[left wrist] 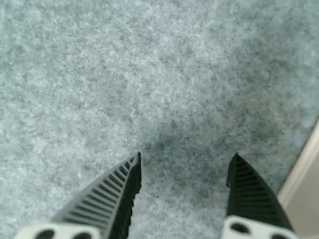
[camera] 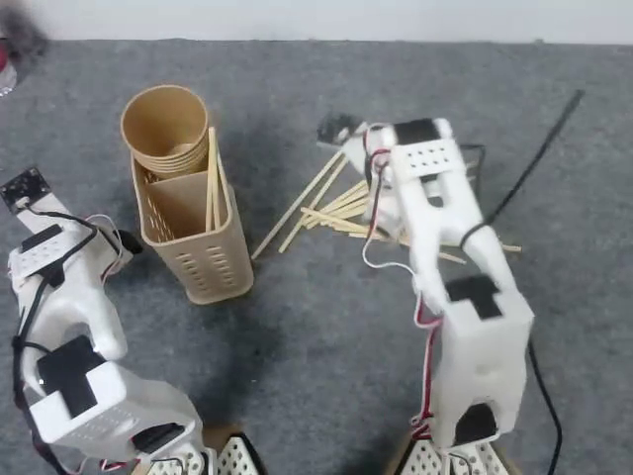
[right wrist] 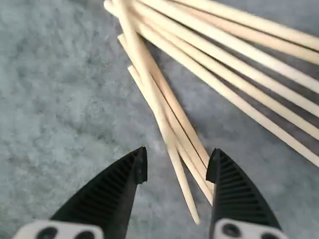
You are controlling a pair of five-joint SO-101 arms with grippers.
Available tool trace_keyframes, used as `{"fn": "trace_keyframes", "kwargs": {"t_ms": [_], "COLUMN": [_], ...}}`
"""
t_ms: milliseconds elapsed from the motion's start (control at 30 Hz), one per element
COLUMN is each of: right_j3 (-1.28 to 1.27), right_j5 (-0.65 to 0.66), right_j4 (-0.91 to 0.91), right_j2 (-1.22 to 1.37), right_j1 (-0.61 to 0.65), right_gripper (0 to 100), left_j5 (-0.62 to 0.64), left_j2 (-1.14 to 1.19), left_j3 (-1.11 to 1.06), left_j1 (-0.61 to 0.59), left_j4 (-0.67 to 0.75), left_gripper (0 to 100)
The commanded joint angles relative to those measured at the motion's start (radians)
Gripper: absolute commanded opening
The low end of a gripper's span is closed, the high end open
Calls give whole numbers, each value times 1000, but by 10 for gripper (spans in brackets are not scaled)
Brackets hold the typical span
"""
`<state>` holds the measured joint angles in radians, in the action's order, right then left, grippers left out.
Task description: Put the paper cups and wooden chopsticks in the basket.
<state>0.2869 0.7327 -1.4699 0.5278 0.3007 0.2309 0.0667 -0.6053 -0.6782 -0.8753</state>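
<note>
A tan slotted basket (camera: 198, 247) stands upright on the grey carpet. A stack of paper cups (camera: 165, 124) sits in its far end, and a few wooden chopsticks (camera: 212, 183) stand in it beside the stack. More chopsticks (camera: 326, 203) lie in a loose pile to the basket's right. My right arm (camera: 425, 168) hangs over that pile. My right gripper (right wrist: 178, 154) is open just above it, with a few chopsticks (right wrist: 164, 119) lying between its fingers. My left gripper (left wrist: 185, 162) is open over bare carpet, holding nothing.
My left arm (camera: 54, 267) stands left of the basket. A black cable (camera: 534, 158) runs across the carpet behind the right arm. A pale strip (left wrist: 304, 169) edges the carpet in the left wrist view. Open carpet lies between the two arms.
</note>
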Motion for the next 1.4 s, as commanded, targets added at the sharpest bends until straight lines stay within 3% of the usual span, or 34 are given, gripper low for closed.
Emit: {"fn": "trace_keyframes", "kwargs": {"t_ms": [0, 400, 533, 900, 1367], "right_j3": [41, 41, 43, 40, 41], "right_j5": [20, 55, 57, 54, 52], "right_j4": [27, 84, 93, -8, -51], "right_j2": [50, 156, 159, -110, -101], "right_j1": [-13, 12, 10, -27, -33], "right_gripper": [198, 125, 0, 9, 10], "left_j5": [-6, -6, -6, -6, -6], "left_j2": [-32, -32, -32, -32, -32], "left_j3": [12, 13, 13, 13, 12], "left_j1": [-5, -2, -2, -2, -5], "left_j4": [-5, -5, -5, -5, -5], "left_gripper": [261, 261, 261, 261, 261]}}
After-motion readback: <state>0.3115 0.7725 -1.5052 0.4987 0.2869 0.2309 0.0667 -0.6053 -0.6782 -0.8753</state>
